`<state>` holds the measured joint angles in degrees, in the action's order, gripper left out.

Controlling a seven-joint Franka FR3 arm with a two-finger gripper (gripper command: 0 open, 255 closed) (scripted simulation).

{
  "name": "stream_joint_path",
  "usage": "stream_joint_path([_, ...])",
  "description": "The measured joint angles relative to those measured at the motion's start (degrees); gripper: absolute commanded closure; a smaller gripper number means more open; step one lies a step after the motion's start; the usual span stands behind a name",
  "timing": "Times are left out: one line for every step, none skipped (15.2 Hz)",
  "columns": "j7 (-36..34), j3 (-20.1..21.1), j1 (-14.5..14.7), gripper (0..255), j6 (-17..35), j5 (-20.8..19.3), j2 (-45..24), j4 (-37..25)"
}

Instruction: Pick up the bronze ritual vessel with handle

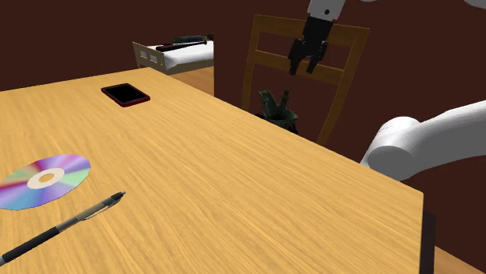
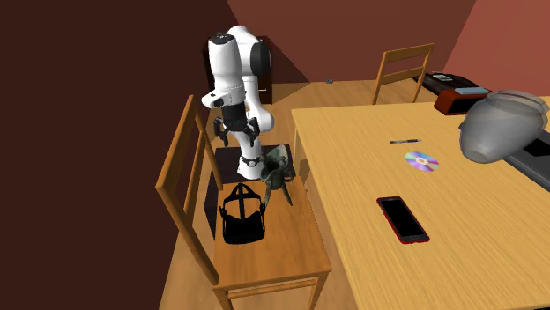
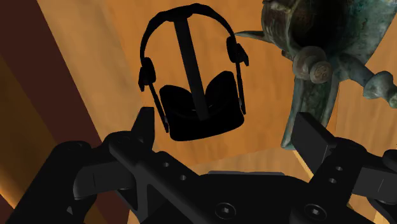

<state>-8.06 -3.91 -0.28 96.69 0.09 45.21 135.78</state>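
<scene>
gripper (image 1: 304, 68) was seen open, fingers (image 3: 145, 127) spread, gripping nothing, held above the chair (image 2: 282, 251) seat. dark green-bronze vessel (image 2: 278, 167) was found stood on that seat at the end nearer the arm's base, just beside a black headset (image 2: 241, 216), next to the table (image 2: 458, 255) edge. vessel was untouched, apart from gripper.

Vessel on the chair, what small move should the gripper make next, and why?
Probably slide sideways toward the vessel before lowering. The gripper hangs open above the chair, well clear of the seat. In the wrist view the black headset, not the vessel, lies centred between the jaws, and the vessel stands off beyond one jaw.
</scene>
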Motion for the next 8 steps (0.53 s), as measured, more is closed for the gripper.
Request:
stream_joint_path([0.0,0.0,0.0,0,0.0,0.0,0.0,0.0])
stream_joint_path([-0.8,0.6,0.0,0,0.4,0.2,0.6,0.8])
stream_joint_path([-2.1,1.5,0.1,0,1.3,0.7,0.8,1.6])
stream_joint_path([-3.8,2.8,0.3,0,2.1,1.3,1.4,2.7])
stream_joint_path([-5.8,4.4,0.5,0,3.1,2.1,2.3,4.2])
stream_joint_path([-7.6,5.8,0.7,0,4.1,2.8,2.9,5.4])
stream_joint_path([-9.7,7.4,1.0,0,5.4,3.6,3.5,6.8])
stream_joint_path([-11.6,8.9,1.2,0,6.6,4.3,4.1,8.4])
